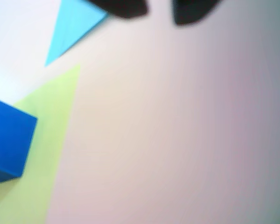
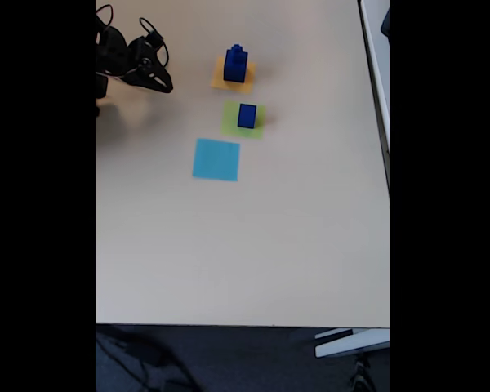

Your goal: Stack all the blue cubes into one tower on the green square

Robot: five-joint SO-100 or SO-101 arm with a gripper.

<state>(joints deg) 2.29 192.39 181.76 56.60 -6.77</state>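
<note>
One blue cube (image 2: 247,116) stands on the green square (image 2: 243,119); in the wrist view this cube (image 1: 7,140) sits at the left edge on the green square (image 1: 51,121). A short stack of blue cubes (image 2: 235,65), smaller ones on top, stands on an orange square (image 2: 219,82) beyond it. My gripper (image 2: 162,82) hovers at the table's far left, well away from the cubes. In the wrist view the gripper (image 1: 158,9) is open, its two dark fingertips (image 1: 121,7) apart with nothing between them.
A flat light-blue square (image 2: 216,159) lies in front of the green one, and shows as a triangle of light-blue square (image 1: 72,28) in the wrist view. The beige table (image 2: 253,245) stretches bare toward the near edge; its right edge runs along the frame's right side.
</note>
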